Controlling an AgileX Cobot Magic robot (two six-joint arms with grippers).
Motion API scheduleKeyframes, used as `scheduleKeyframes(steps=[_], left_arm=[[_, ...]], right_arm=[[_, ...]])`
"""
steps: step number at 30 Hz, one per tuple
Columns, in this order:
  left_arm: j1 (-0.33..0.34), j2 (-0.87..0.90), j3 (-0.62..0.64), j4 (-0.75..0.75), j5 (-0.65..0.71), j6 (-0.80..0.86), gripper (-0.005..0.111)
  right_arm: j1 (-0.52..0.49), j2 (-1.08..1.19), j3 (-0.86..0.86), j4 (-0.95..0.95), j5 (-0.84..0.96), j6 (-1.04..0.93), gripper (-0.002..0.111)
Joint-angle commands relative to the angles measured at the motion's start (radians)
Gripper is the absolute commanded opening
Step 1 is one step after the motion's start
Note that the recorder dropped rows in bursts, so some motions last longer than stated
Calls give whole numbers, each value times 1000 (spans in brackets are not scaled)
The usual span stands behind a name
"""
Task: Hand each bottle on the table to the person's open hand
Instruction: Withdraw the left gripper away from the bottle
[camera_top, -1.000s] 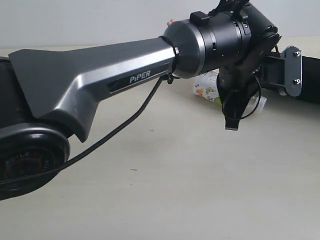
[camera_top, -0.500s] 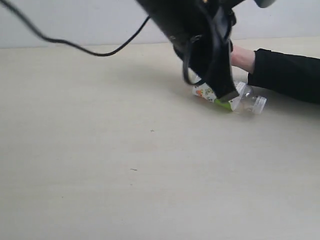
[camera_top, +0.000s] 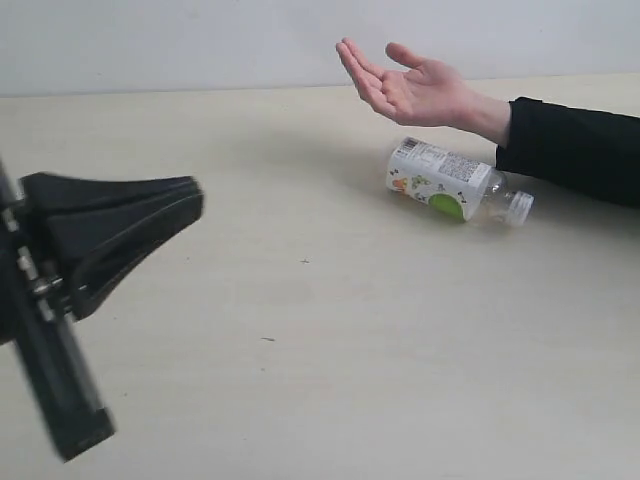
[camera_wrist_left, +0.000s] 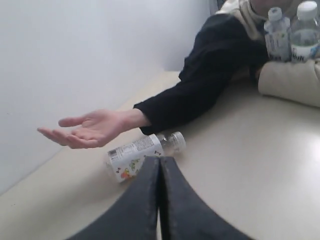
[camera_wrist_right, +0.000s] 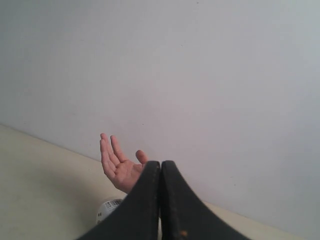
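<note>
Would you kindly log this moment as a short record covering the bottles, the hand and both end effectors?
bottle: on its side on the table, green-lime label, untouched
open hand: palm up, raised, empty
other bottles: two white-capped, upright by the person's body
left end effector: shut, empty
right end effector: shut, empty

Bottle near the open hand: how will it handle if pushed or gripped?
The bottle lies on its side on the table, so a sideways push would probably roll it. Its clear neck shows no liquid, so it is likely light and may dent under a hard squeeze. The glossy label could be slippery.
</note>
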Motion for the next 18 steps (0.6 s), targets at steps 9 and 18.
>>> scheduleKeyframes(steps=[9,18], left_arm=[[2,-467,236,-181,15,66,0],[0,-520,313,-136,-84,12,0]], right_arm=[[1,-5,4,3,-6,0,0],[1,-5,4,3,-6,0,0]])
